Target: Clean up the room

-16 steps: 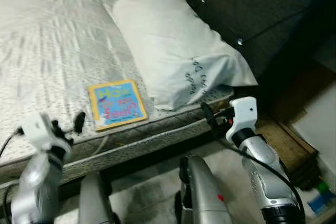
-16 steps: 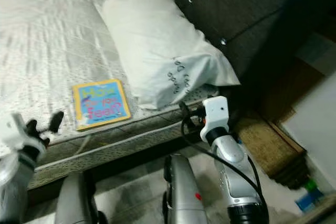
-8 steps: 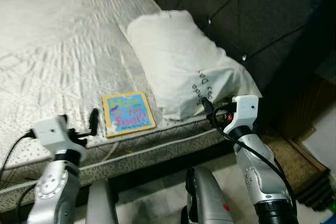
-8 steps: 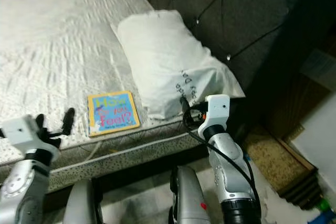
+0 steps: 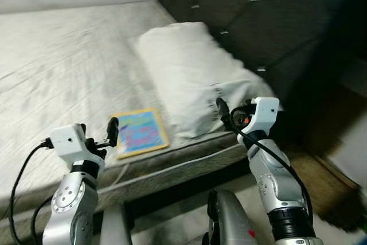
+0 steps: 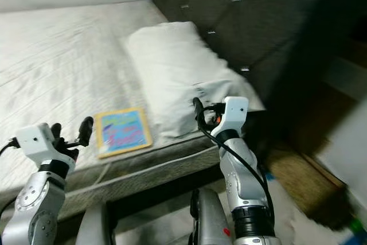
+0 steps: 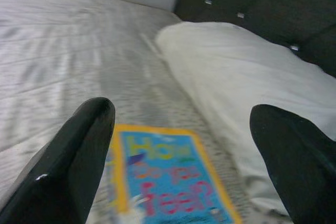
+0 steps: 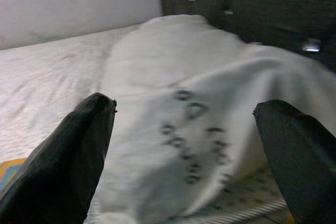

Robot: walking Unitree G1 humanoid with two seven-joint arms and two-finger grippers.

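The book (image 7: 168, 182) lay flat on the mattress (image 5: 63, 61) just ahead of the left gripper (image 7: 184, 145), whose fingers were spread wide and empty, while the right gripper (image 8: 184, 145), likewise agape, faced the pillow (image 8: 189, 103).

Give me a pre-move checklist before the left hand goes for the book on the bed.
1. Left hand open: ok, its fingers stand wide apart in the left wrist view.
2. Left hand lined up on the book: ok, the book lies between and beyond the fingers.
3. Book free to lift: ok, it lies flat on the mattress, near the edge, apart from the pillow.
4. Contact with the book: not ok, the hand is short of it.
5. Right hand out of the way: ok, it is open, beside the pillow's near end, holding nothing.
6. Picture sharpness: not ok, views are blurred.
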